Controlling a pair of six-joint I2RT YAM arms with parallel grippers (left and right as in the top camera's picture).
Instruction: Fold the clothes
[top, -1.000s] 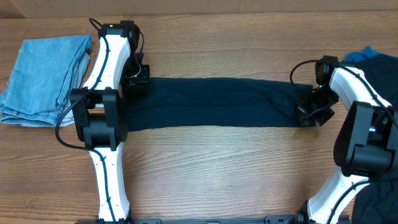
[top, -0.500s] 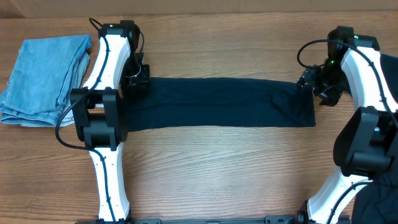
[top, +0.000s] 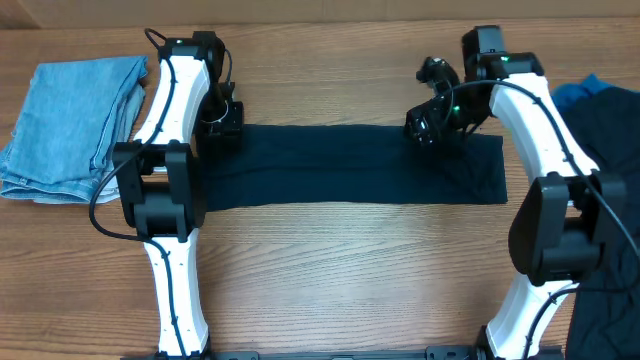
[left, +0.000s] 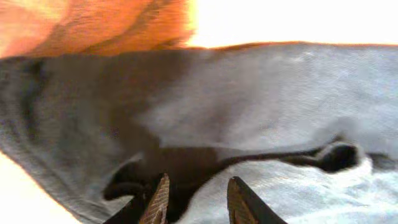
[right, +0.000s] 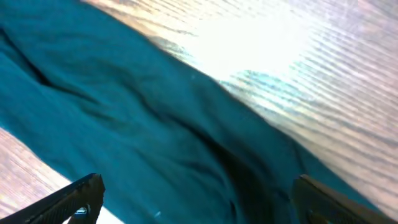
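Release! The right pincer has let go of the end and swung to the far edge, spread wide. The clothes lie in a long band across the desk. The left pincer seems to be partly open over their left end, though the view is murky. Regrasp looks next.

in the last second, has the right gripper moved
Yes. The right gripper has left the right end of the dark garment and swung left and toward the far side of the table, now over the garment's upper edge, fingers wide open.
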